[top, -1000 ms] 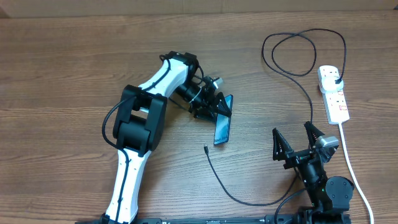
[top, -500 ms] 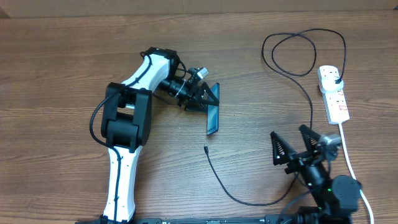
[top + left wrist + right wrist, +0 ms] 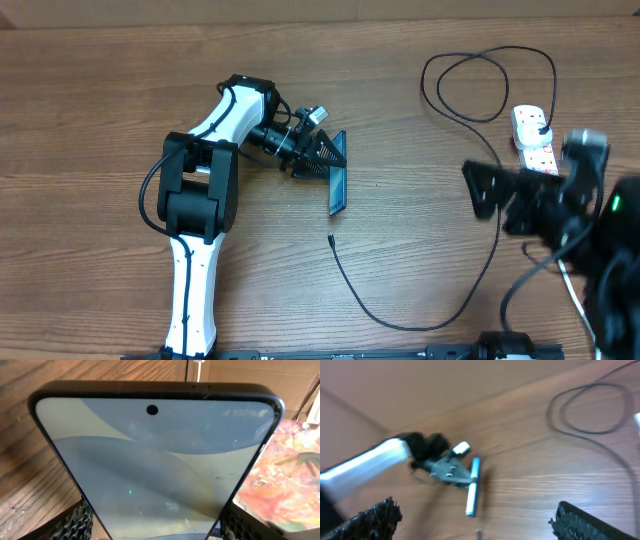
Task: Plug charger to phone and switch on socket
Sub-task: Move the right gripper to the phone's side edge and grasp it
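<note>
Left pincer [image 3: 331, 162] sits just left of desk [image 3: 120, 90] centre, clamped on the far end of the phone [image 3: 339, 188]. The phone is tilted up on edge with its screen lit; contact with the desk can't be told. Right pincer [image 3: 477, 525] is raised at 3 o'clock, blurred, with its fingers spread wide and nothing between them. The charger cable [image 3: 400, 325] has its connector tip [image 3: 330, 239] lying at 6 o'clock of the phone, apart from it. The cable loops round toward 1 o'clock. Its plug [image 3: 541, 129] sits in the power strip [image 3: 526, 119] at 2 o'clock, which is partly hidden by the right arm.
</note>
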### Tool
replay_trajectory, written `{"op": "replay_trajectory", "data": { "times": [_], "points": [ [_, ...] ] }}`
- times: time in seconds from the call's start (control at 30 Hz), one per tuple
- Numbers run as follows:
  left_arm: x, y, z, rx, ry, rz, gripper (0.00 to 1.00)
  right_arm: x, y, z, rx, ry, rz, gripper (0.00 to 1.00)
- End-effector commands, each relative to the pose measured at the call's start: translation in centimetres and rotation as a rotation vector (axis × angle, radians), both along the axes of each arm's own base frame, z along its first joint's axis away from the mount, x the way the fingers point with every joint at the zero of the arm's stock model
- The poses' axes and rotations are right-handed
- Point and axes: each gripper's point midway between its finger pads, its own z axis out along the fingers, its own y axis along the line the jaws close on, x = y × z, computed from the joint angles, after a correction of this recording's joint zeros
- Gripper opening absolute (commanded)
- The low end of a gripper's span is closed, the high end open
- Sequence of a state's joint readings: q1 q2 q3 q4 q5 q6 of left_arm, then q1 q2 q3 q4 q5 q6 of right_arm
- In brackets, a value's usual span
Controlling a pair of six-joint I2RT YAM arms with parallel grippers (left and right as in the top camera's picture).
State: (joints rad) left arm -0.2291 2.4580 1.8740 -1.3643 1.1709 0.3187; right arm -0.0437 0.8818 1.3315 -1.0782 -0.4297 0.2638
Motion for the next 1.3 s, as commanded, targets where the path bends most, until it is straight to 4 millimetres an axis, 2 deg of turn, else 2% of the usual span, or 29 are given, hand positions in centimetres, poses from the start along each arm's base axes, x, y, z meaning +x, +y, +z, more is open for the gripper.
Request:
{"op": "replay_trajectory", "data": {
  "times": [0.0, 0.07, 0.1, 0.13, 0.27, 0.33, 0.4, 0.57, 0.77, 0.93, 1.07, 1.27],
  "points": [
    [0.3, -0.2, 0.5, -0.064, -0.027, 0.007, 0.63, 0.5, 3.2, 2.4, 0.123, 0.022, 0.186, 0.97],
    [0.4, -0.2, 0.5, -0.065, -0.031, 0.007, 0.63, 1.1, 3.8, 1.8, 0.161, 0.066, 0.224, 0.68],
    [0.4, -0.2, 0.5, -0.065, -0.033, 0.008, 0.63, 1.6, 3.9, 0.9, 0.174, 0.111, 0.217, 0.61],
    [0.5, -0.2, 0.5, -0.066, -0.035, 0.007, 0.63, 1.9, 3.9, 0.0, 0.181, 0.16, 0.207, 0.59],
    [0.5, -0.2, 0.5, -0.066, -0.035, 0.007, 0.63, 2.8, 4.9, -3.7, 0.14, 0.315, 0.211, 0.6],
    [0.5, -0.2, 0.5, -0.065, -0.035, 0.008, 0.63, 3.1, 5.9, -5.7, 0.091, 0.379, 0.226, 0.61],
    [0.5, -0.2, 0.5, -0.065, -0.037, 0.008, 0.63, 3.4, 7.7, -8.2, 0.026, 0.457, 0.254, 0.66],
    [0.5, -0.2, 0.5, -0.066, -0.038, 0.007, 0.64, 4.2, 9.5, -12.7, -0.091, 0.593, 0.205, 0.68],
    [0.5, -0.1, 0.4, -0.063, -0.04, 0.007, 0.64, 4.0, 14.0, -18.2, -0.204, 0.718, 0.305, 0.69],
    [0.5, -0.2, 0.4, -0.064, -0.041, 0.007, 0.64, 4.1, 17.0, -22.3, -0.246, 0.79, 0.351, 0.69],
    [0.5, -0.2, 0.4, -0.063, -0.04, 0.007, 0.64, 4.8, 18.6, -25.1, -0.266, 0.809, 0.374, 0.69],
    [0.5, -0.2, 0.4, -0.063, -0.041, 0.006, 0.65, 6.8, 18.5, -26.5, -0.31, 0.757, 0.333, 0.67]
  ]
}}
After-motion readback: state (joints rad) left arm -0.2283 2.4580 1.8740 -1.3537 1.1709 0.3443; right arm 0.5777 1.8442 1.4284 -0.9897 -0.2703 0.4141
